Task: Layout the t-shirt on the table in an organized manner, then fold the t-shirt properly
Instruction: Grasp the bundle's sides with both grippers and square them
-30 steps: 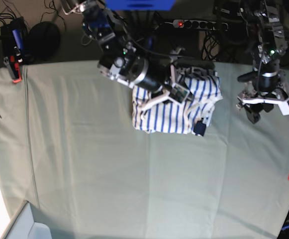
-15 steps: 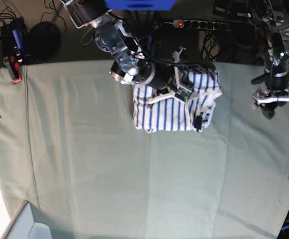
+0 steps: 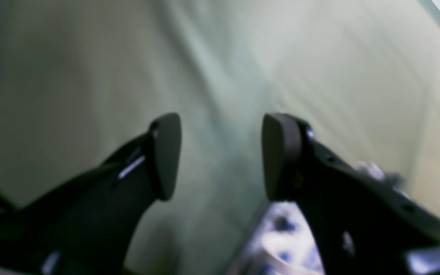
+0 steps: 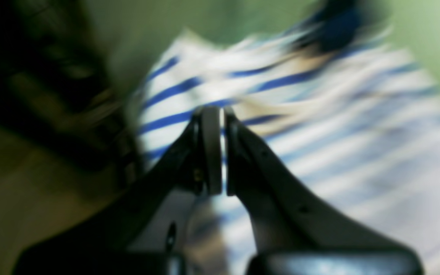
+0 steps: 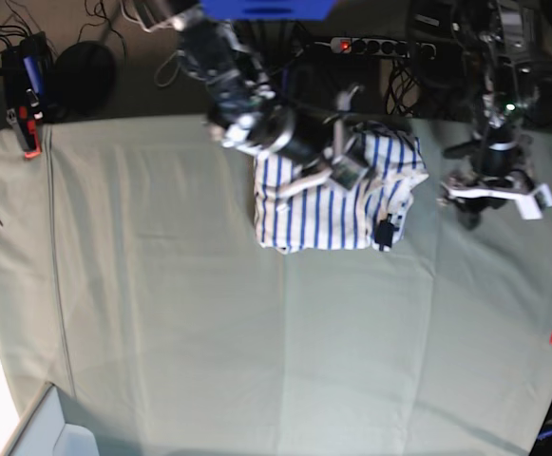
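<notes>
Since a second ago the right gripper [image 5: 337, 171] has come down a little over the shirt, and the left gripper [image 5: 489, 195] has drifted slightly inward — it hangs over bare table [image 5: 161, 313] to the shirt's side. The t-shirt [image 5: 328, 204] lies in a compact folded bundle near the table's far edge, dark tag [image 5: 384, 234] at its near corner. Right jaws pressed together above the stripes; the wrist view is blurred, so whether a thread of fabric sits between them is uncertain — probably nothing held. Left jaws spread, nothing between them. Risk: shut right fingers dragging across the top layer could rumple the fold or nudge the bundle nearer the far edge.
</notes>
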`<state>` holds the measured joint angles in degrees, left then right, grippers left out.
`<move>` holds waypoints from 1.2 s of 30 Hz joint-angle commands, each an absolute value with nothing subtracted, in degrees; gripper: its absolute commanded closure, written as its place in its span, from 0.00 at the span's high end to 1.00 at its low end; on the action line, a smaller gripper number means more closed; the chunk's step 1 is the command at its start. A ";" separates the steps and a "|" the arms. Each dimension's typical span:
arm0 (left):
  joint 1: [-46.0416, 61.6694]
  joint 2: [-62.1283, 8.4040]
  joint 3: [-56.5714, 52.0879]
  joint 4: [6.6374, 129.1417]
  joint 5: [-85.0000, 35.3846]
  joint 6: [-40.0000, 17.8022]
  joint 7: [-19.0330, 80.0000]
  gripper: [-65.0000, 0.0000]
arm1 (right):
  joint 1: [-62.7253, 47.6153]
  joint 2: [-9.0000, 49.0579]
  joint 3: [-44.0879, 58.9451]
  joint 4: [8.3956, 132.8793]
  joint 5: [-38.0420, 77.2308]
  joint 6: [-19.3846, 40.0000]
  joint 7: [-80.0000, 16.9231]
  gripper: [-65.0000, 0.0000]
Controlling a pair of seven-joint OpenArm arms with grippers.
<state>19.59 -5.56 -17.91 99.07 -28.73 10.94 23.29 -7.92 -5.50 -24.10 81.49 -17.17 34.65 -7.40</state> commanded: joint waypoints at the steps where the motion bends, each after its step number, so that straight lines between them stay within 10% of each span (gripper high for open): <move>1: 20.18 -5.93 -16.48 100.35 -28.62 10.77 22.02 0.51 | -8.13 -5.32 -22.11 85.23 -16.31 34.59 -5.85 0.00; 12: 20.44 -5.85 -8.04 103.52 -36.09 11.21 32.22 0.52 | -13.76 -1.71 -9.36 95.25 -16.31 34.77 -5.93 0.00; 20: 17.36 -7.78 -7.96 101.49 -38.29 10.77 38.73 0.86 | -15.16 -1.71 -8.84 95.34 -16.40 34.77 -5.93 0.00; 36: 11.03 -13.05 -4.88 87.60 -38.29 10.68 38.64 0.86 | -15.34 -1.71 -7.16 95.34 -16.40 34.77 -5.93 0.00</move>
<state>11.35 -12.84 -4.82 86.63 -37.74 10.83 38.59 -15.68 -1.58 -7.03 94.15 -17.37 34.68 -7.44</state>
